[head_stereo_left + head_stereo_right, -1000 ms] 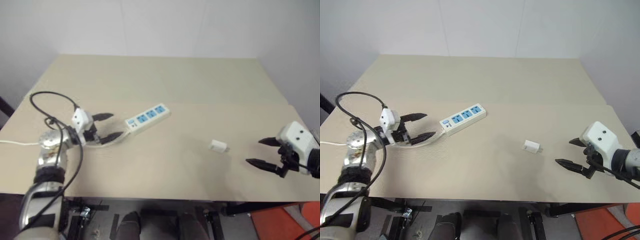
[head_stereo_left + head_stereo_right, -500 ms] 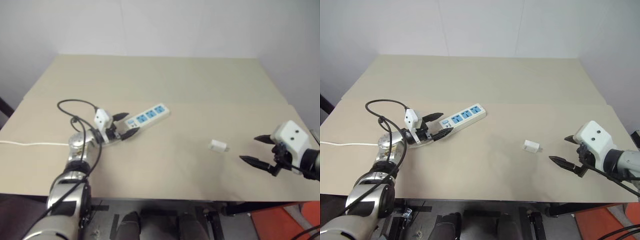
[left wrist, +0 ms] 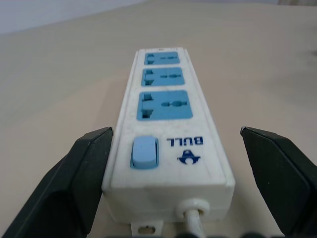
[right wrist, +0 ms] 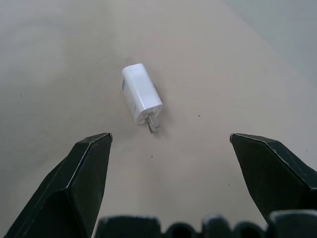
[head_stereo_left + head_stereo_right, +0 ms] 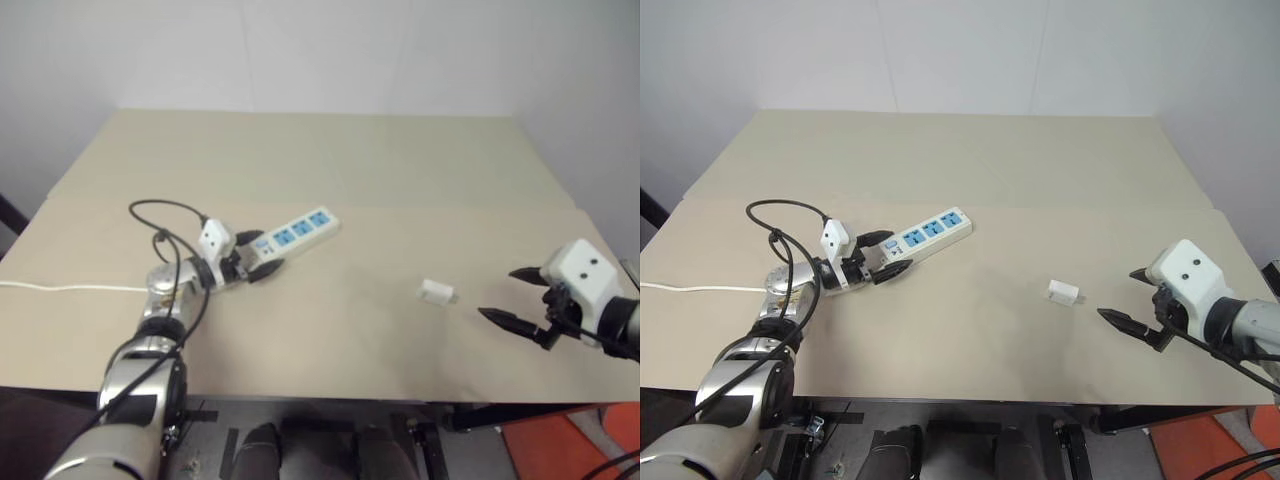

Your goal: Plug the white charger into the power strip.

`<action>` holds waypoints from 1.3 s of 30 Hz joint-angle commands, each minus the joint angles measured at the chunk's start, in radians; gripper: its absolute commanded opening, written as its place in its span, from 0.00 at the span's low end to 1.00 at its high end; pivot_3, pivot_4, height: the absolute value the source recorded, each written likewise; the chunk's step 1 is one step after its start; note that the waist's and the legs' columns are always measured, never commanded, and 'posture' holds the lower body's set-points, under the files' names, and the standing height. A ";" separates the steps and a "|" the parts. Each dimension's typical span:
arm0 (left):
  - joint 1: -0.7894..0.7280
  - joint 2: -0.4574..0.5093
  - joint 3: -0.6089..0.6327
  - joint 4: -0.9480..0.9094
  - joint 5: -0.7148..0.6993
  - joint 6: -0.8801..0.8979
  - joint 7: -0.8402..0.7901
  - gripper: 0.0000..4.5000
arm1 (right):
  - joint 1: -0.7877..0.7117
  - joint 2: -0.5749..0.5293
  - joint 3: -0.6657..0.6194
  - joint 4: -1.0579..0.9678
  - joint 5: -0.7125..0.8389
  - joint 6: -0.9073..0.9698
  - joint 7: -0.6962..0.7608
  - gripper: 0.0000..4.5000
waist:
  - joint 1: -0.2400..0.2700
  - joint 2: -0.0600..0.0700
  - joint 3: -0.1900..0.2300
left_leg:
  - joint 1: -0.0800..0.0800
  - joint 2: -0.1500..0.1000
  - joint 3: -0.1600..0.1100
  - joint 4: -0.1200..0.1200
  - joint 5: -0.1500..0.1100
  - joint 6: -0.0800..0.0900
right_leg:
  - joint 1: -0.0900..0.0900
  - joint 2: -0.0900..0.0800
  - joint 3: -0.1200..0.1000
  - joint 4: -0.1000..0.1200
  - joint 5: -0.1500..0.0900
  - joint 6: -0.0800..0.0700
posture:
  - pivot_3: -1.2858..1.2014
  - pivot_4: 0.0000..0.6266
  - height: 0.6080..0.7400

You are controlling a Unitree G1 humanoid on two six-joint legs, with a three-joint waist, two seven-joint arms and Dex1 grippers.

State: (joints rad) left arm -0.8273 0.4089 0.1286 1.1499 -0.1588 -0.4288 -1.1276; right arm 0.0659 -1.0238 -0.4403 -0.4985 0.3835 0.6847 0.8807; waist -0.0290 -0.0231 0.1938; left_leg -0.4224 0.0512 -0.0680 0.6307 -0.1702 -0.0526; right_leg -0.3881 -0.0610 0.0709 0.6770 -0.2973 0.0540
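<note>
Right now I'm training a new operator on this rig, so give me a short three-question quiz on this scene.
1. True or false: the white charger lies loose on the table, prongs toward the open right gripper.
2. Which end of the power strip sits between the open left gripper's fingers? A. switch and cord end B. far socket end
3. How many blue sockets does the strip have?

Key: 1 true; 2 A; 3 three.

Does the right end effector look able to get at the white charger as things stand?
Probably yes: the right end effector is open and aimed at the white charger, which lies alone on the table with nothing between them.
</note>
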 commanded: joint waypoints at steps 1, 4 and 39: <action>-0.003 0.008 0.007 0.008 0.002 0.004 0.007 1.00 | -0.018 -0.004 -0.005 -0.011 0.005 0.000 -0.009 1.00 | 0.000 0.000 0.000 | 0.000 0.000 0.000 0.000 0.000 0.000 | 0.000 0.000 0.000 0.000 0.000 0.000 | 0.52 0.24 1.00; 0.000 0.007 0.002 0.016 0.009 0.009 0.013 1.00 | -0.021 -0.004 -0.002 -0.005 0.003 -0.002 -0.007 1.00 | 0.000 0.000 0.000 | 0.000 0.000 0.000 0.000 0.000 0.000 | 0.000 0.000 0.000 0.000 0.000 0.000 | 0.52 0.24 1.00; 0.064 0.039 -0.071 -0.138 -0.015 -0.007 -0.482 0.72 | -0.115 -0.041 0.072 -0.045 0.025 0.099 -0.050 1.00 | -0.002 0.000 -0.002 | 0.000 0.000 0.000 0.001 0.000 0.000 | 0.001 0.000 0.000 0.001 0.000 0.000 | 0.52 0.24 1.00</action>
State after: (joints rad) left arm -0.7671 0.4381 0.0766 1.0433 -0.1854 -0.4105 -1.5875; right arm -0.0237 -1.0473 -0.3612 -0.5103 0.3956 0.7554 0.8411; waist -0.0308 -0.0234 0.1920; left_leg -0.4219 0.0512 -0.0681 0.6317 -0.1701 -0.0527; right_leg -0.3871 -0.0611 0.0709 0.6778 -0.2971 0.0536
